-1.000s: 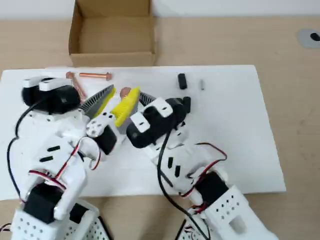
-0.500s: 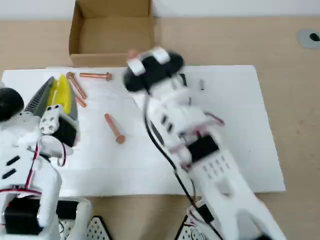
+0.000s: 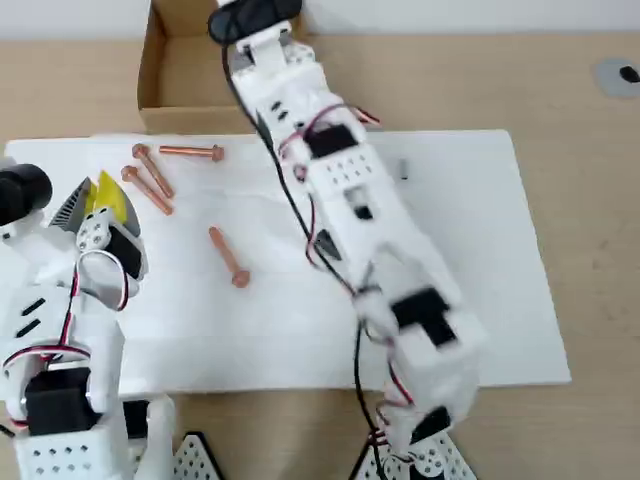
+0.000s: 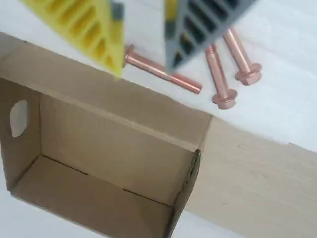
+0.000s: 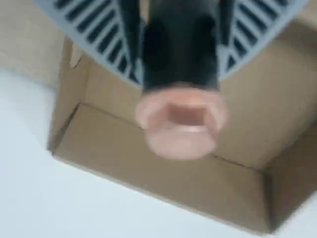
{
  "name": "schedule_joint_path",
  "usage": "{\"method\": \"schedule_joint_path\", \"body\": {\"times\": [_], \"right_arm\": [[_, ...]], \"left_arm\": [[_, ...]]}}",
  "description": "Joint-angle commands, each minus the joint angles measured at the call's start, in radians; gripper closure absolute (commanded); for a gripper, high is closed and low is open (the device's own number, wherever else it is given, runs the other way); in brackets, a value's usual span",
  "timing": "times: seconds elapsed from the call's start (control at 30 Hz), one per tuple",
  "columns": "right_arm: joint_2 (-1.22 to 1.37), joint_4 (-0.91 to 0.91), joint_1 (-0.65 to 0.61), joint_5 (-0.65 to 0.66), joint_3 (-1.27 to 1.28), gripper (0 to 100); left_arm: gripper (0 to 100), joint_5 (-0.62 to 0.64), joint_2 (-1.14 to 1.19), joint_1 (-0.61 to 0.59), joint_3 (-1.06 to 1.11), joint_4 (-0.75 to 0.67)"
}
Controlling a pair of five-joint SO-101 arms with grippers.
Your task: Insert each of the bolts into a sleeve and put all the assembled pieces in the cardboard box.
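"Any print on the cardboard box (image 3: 222, 70)?"
"None I can read from here. Its walls look plain brown to me."
"And the white sheet (image 3: 480, 260) just beside the box?"
"I find no lettering or numbers there."

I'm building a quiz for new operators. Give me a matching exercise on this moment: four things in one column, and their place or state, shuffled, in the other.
1. right gripper
2. left gripper
3. lone bolt
4. box

A. lies by itself mid-sheet
B. open, near three bolts
C. stands on the table beyond the sheet
D. shut on a sleeved bolt above the box

Pairs: 1-D, 2-B, 3-A, 4-C.
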Motion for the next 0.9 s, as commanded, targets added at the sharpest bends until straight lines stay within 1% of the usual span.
{"method": "schedule_joint_path", "body": {"times": [0.0,0.27,0.33,0.43,0.5,0.6,0.7,0.77,0.87], "right_arm": [[0.17,-0.02,0.042,-0.006,-0.266,98.8],[0.558,-0.017,0.071,-0.003,-0.616,97.9],[0.638,0.002,0.073,-0.003,-0.691,93.2],[0.742,0.051,0.076,-0.006,-0.806,81.7],[0.796,0.087,0.076,-0.006,-0.878,76.9],[0.845,0.163,0.076,-0.008,-1.003,76.3],[0.854,0.269,0.077,-0.043,-1.139,76.3],[0.854,0.35,0.079,-0.068,-1.244,76.3],[0.857,0.482,0.082,-0.071,-1.417,76.3]], "left_arm": [[94,-0.006,-0.005,-0.015,0.003,-0.003],[94,-0.006,-0.005,-0.011,0.058,-0.005],[94,-0.006,-0.004,-0.009,0.072,-0.011],[94,-0.009,-0.004,-0.011,0.121,-0.074],[94,-0.006,0.002,-0.015,0.153,-0.118],[91,-0.002,0.005,-0.015,0.189,-0.164],[87,0.086,0.03,-0.015,0.199,-0.216],[87,0.121,0.094,-0.017,0.167,-0.244],[87,0.129,0.278,-0.017,0.069,-0.273]]}}
